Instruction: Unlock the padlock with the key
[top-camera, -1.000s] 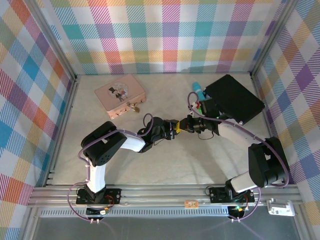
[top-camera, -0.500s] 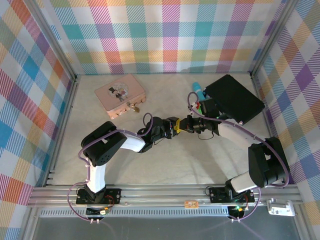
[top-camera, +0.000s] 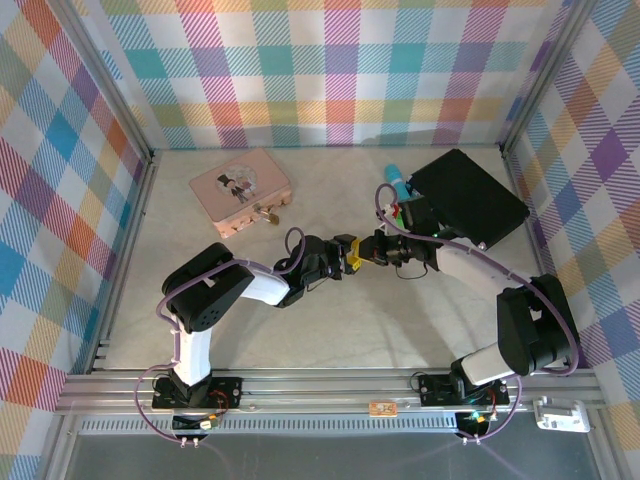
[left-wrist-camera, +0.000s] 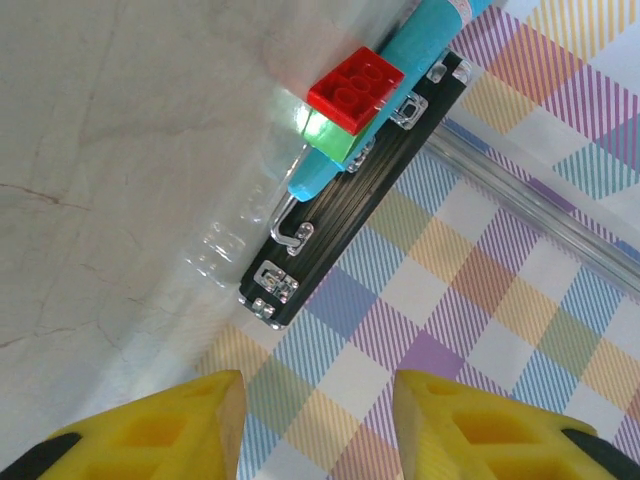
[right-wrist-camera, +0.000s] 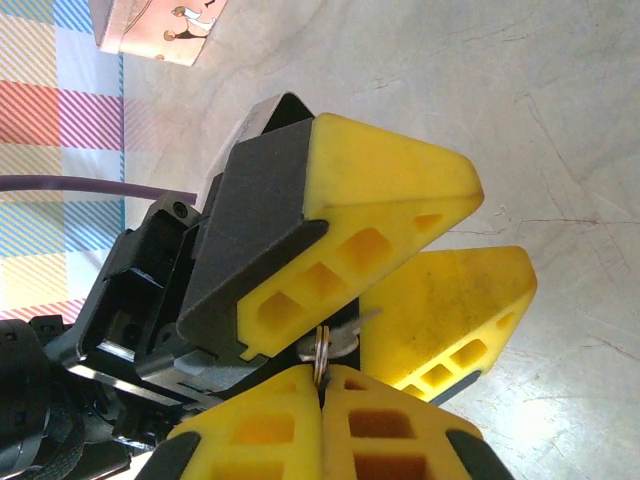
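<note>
The right gripper (right-wrist-camera: 320, 372) is clenched, its two yellow pads pressed flat together on the key (right-wrist-camera: 322, 346). Only a small ring and a sliver of metal stick out past the tips. Straight ahead of those tips is the left gripper (left-wrist-camera: 318, 400), fingers spread and holding nothing. In the right wrist view its two fingers stand one on each side of the protruding key without visibly closing on it. Whether they touch the metal is too fine to tell.

Farther out, beyond the left gripper and off to its side, the padlock (top-camera: 268, 214) hangs on the clasp at the near edge of the pink tin (top-camera: 240, 190), well apart from both grippers. Behind the right gripper sit a black case (top-camera: 468, 198) and a teal cylinder (top-camera: 398, 182).

As for progress, the key is off the table and in a firm pinch, so the pickup looks done. The padlock is unheld and nothing is in its keyhole. Someone must secure it, bring the key across, seat it and turn it. Most of the job remains.
</note>
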